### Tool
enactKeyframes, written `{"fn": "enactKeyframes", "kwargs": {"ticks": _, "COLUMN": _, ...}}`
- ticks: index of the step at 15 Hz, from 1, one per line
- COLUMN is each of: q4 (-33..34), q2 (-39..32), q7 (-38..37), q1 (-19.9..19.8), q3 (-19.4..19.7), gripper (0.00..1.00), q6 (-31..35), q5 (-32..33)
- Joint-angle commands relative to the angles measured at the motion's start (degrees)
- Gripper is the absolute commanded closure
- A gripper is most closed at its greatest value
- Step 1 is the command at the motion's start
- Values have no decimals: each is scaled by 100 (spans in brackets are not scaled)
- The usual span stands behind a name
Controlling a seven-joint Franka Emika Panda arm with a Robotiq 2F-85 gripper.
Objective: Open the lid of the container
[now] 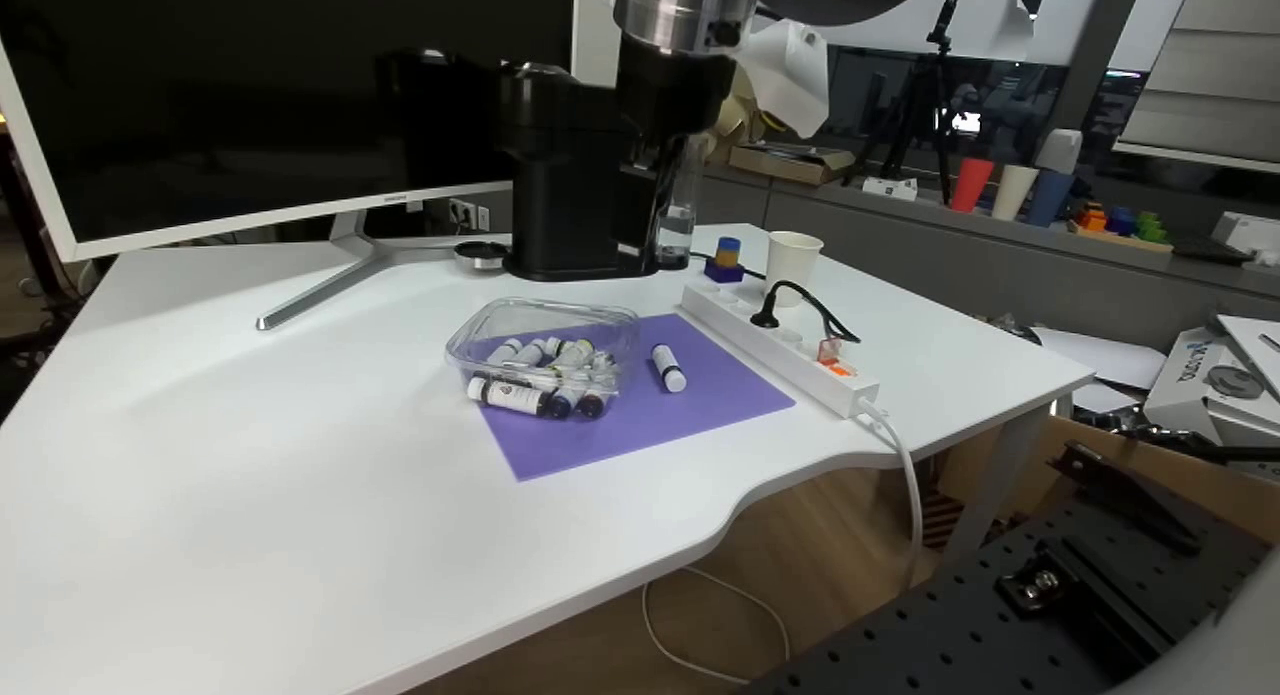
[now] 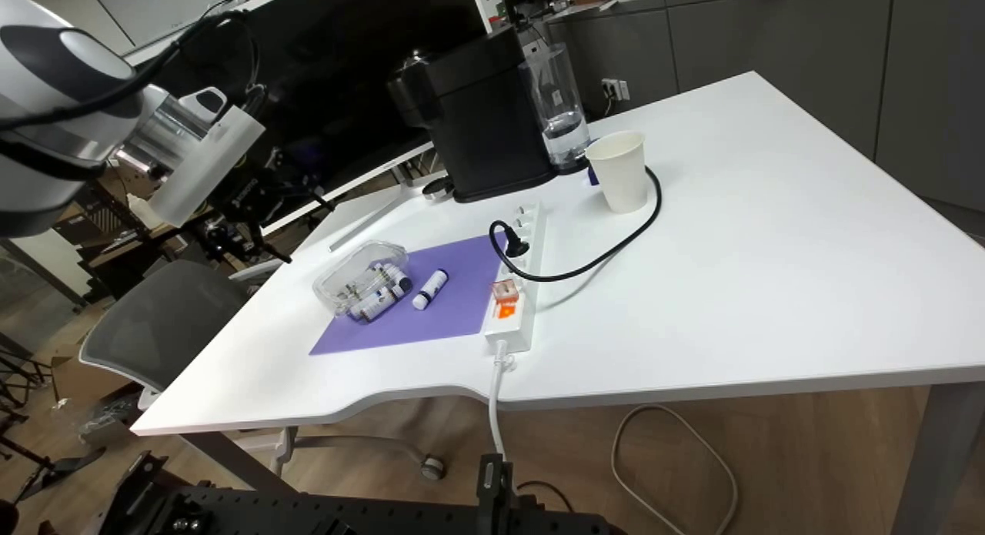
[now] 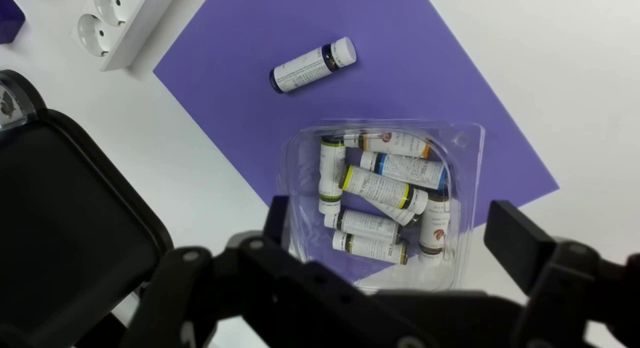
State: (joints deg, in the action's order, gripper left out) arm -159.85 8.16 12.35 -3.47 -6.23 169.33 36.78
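Observation:
The container is a clear plastic box (image 1: 600, 327) on a purple sheet (image 1: 620, 440); it also shows in an exterior view (image 2: 332, 279) and in the wrist view (image 3: 470, 188). Several small white-labelled bottles (image 3: 382, 188) lie inside it. I cannot make out a separate lid through the clear plastic. My gripper (image 3: 398, 233) is open and empty. In the wrist view its fingers stand on either side of the box's near part. In an exterior view the gripper (image 2: 309, 232) hangs well above the table, apart from the box.
One loose bottle (image 3: 310, 66) lies on the purple sheet beside the box. A white power strip (image 1: 770, 350) with a black plug and cable runs along the sheet's edge. A black coffee machine (image 1: 565, 175), a paper cup (image 2: 620, 169) and a large monitor (image 1: 250, 95) stand behind.

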Motion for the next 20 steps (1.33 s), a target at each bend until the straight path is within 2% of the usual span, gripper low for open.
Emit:
{"fn": "enactKeyframes", "kwargs": {"ticks": 1, "q4": 0, "q2": -188, "q7": -153, "q1": -139, "q3": -37, "gripper": 0, "q6": 214, "q5": 641}}
{"fn": "enactKeyframes", "kwargs": {"ticks": 5, "q4": 3, "q2": -278, "q7": -513, "q1": -377, "q3": -28, "gripper": 0, "q6": 506, "q5": 1806}}
{"fn": "enactKeyframes", "kwargs": {"ticks": 9, "q4": 5, "q2": -400, "q7": -1077, "q1": -547, "q3": -22, "gripper": 0, "q6": 503, "q5": 2873}}
{"fn": "enactKeyframes", "kwargs": {"ticks": 15, "q4": 3, "q2": -661, "q7": -2031, "q1": -630, "q3": 26, "gripper": 0, "q6": 569, "q5": 4035}}
{"fn": "enactKeyframes", "kwargs": {"ticks": 19, "q4": 43, "q2": -612, "q7": -2883, "q1": -650, "q3": 29, "gripper": 0, "q6": 822, "q5": 5227}}
{"fn": "enactKeyframes", "kwargs": {"ticks": 20, "q4": 50, "q2": -518, "q7": -3153, "q1": -628, "q3": 4, "gripper": 0, "q6": 710, "q5": 5399}}
